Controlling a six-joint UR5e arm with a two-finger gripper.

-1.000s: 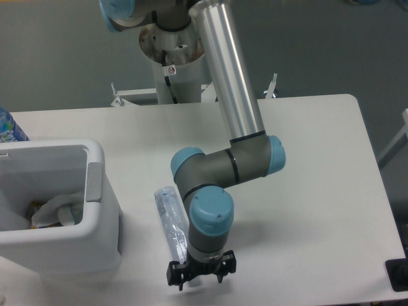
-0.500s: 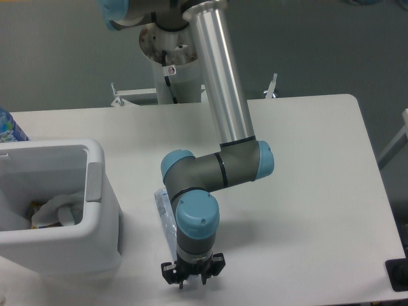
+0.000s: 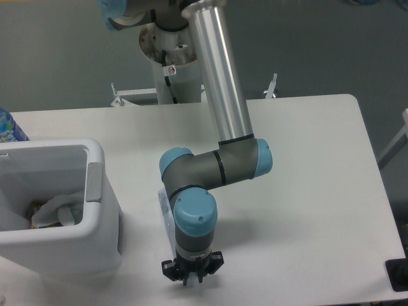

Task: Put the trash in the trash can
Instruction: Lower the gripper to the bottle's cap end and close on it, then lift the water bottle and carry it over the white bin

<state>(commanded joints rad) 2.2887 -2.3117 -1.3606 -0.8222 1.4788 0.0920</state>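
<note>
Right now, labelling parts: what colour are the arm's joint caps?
Light blue joint caps, clearest in the fixed camera.

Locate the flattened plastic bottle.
The bottle lies on the table, mostly hidden under the arm's wrist, just right of the trash can.

**Arm crowds the bottle; bin blocks the left**

The trash can (image 3: 95,210) stands tall on the left, leaving a narrow lane of tabletop (image 3: 306,191) between its wall and the flattened bottle (image 3: 165,210). The arm's wrist (image 3: 194,220) covers most of the bottle from above. The gripper (image 3: 191,273) sits low near the front edge.
</note>
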